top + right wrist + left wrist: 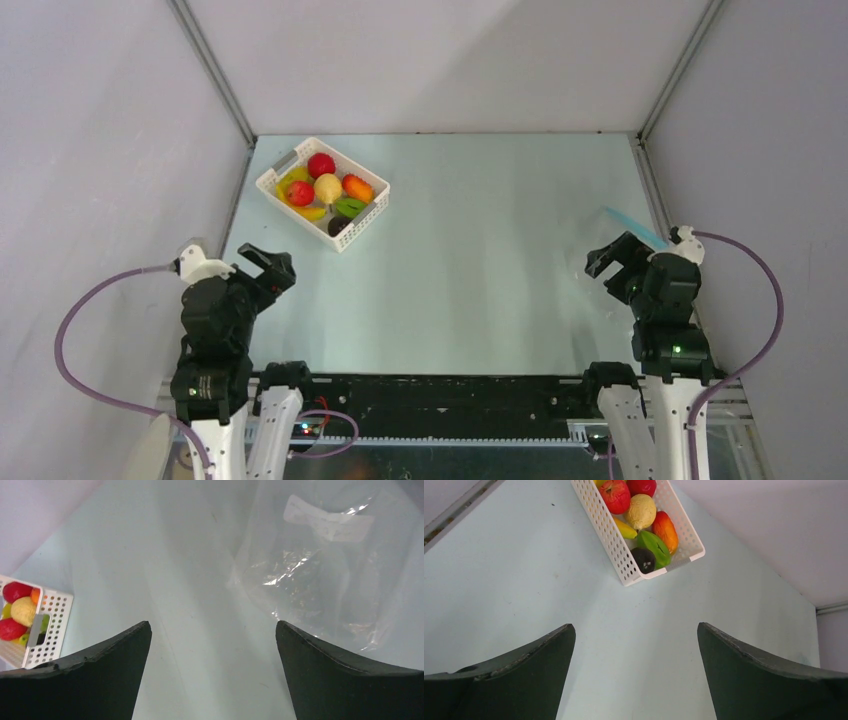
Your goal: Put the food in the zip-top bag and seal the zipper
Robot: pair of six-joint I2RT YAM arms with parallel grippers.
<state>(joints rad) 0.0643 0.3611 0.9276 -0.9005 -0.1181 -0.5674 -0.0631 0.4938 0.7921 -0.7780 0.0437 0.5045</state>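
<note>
The food, small glossy toy fruits and vegetables, lies piled in a white slotted basket at the back left. In the left wrist view I make out a red apple, a yellow piece, an orange one, a green one and a dark purple one. The clear zip-top bag lies flat at the right, its light blue zipper just behind my right gripper. Both that one and the left gripper are open, with nothing between the fingers.
Grey walls enclose the pale table on three sides, close beside each arm. A white label shows on the bag. The basket sits at the far left of the right wrist view. Purple cables loop out from both arms.
</note>
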